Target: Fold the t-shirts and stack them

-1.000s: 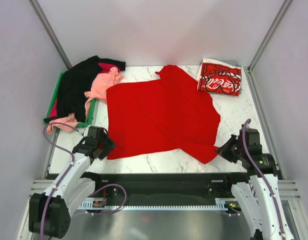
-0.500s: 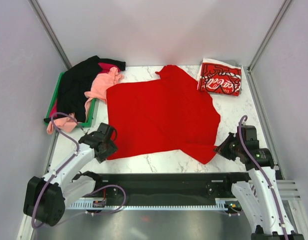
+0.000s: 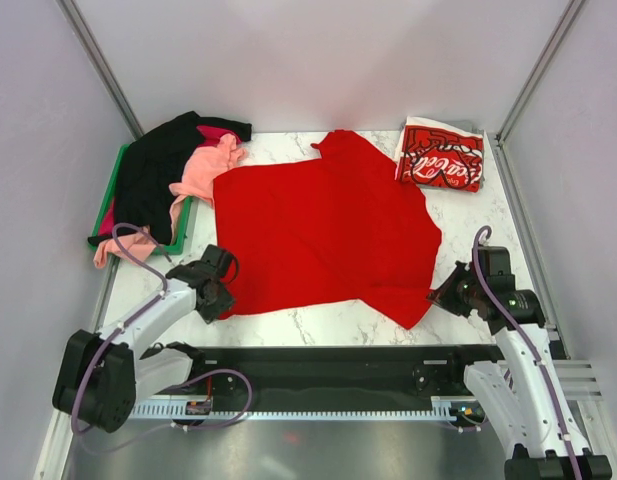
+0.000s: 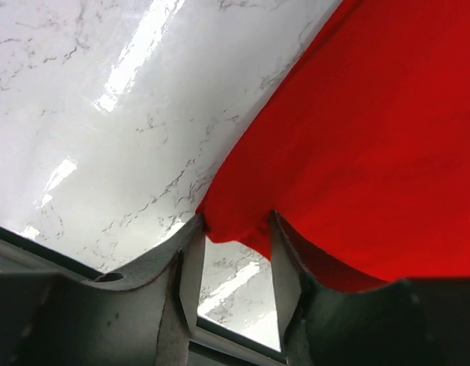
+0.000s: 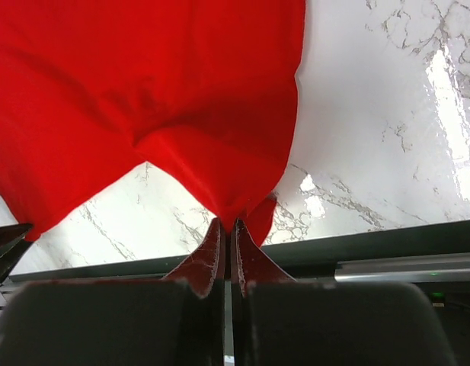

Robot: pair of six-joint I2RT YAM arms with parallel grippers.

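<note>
A large plain red t-shirt (image 3: 323, 235) lies spread on the marble table. My left gripper (image 3: 222, 297) is open at the shirt's near left corner, and that corner (image 4: 231, 229) sits between the fingertips. My right gripper (image 3: 435, 297) is shut on the shirt's near right corner (image 5: 235, 206). A folded red Coca-Cola shirt (image 3: 441, 156) lies at the back right. Black (image 3: 153, 175), salmon-pink (image 3: 203, 170) and magenta (image 3: 218, 133) shirts are heaped at the back left.
The heap of shirts lies on a green plastic tray (image 3: 178, 240) at the table's left edge. A black rail (image 3: 338, 352) runs along the near table edge. Grey walls stand close on both sides.
My left gripper has moved a little down to the shirt's near left corner. My right gripper has shifted slightly left and away along the near right corner.
</note>
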